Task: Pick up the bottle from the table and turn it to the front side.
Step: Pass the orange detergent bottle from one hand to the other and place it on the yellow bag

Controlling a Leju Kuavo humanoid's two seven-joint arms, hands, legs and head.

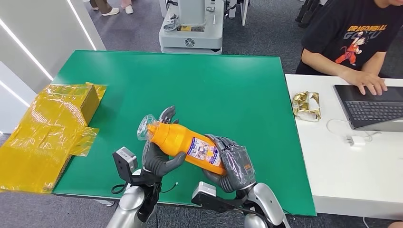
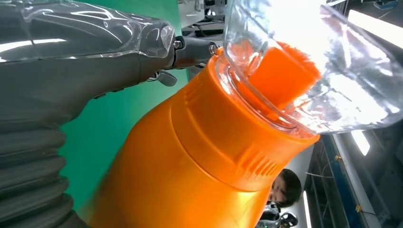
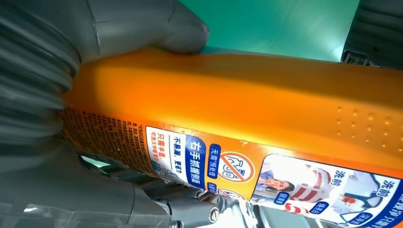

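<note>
Orange bottle (image 1: 183,143) held off the green table (image 1: 228,85), lying near horizontal over the table's near edge, clear cap (image 1: 145,127) toward the yellow bags and base toward the white desk. Printed label (image 1: 205,151) faced up, on the half nearer the base.

Left hand (image 1: 159,154) open under the bottle's neck end, just behind the cap; thumb underneath, fingertips showing past the far side of the bottle. Not clamped on the bottle. Seen close in the left wrist view: bottle (image 2: 190,161) orange shoulder and ribbed collar, clear cap (image 2: 309,66) over an orange nozzle, grey thumb (image 2: 95,42) lying along the neck.

Right hand (image 1: 233,164) closed around the bottle's base end, fingers curled over the top beside the label. Gripping the bottle. In the right wrist view: bottle (image 3: 228,104) side pressed against the grey thumb (image 3: 142,28), label (image 3: 228,166) with small print and pictures along the body, green table (image 3: 275,23) beyond.

Left of the bottle, at the table's edge: crumpled yellow bags (image 1: 52,133). Right of the bottle, beyond the table: white desk (image 1: 351,180) with a laptop (image 1: 370,107), a gold foil wrapper (image 1: 306,105) and a white charger (image 1: 356,140). Person in a black shirt (image 1: 354,40) seated at the desk, one hand on the laptop.
</note>
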